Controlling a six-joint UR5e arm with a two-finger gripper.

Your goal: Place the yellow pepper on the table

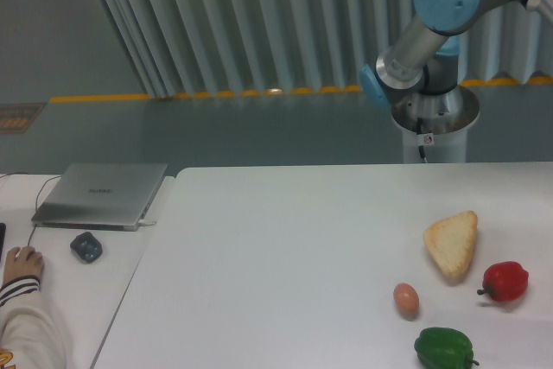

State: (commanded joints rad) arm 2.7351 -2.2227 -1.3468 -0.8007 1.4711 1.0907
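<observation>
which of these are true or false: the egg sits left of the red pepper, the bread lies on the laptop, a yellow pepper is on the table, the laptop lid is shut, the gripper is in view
1. The small brown egg sits left of the glossy red bell pepper. True.
2. The triangular slice of toasted bread lies on the grey laptop. False: it lies on the large white table, apart from the laptop.
3. A yellow pepper is on the table. False: only the red one and a green bell pepper show.
4. The laptop lid is shut. True.
5. The gripper is in view. False: only upper arm joints show.
</observation>
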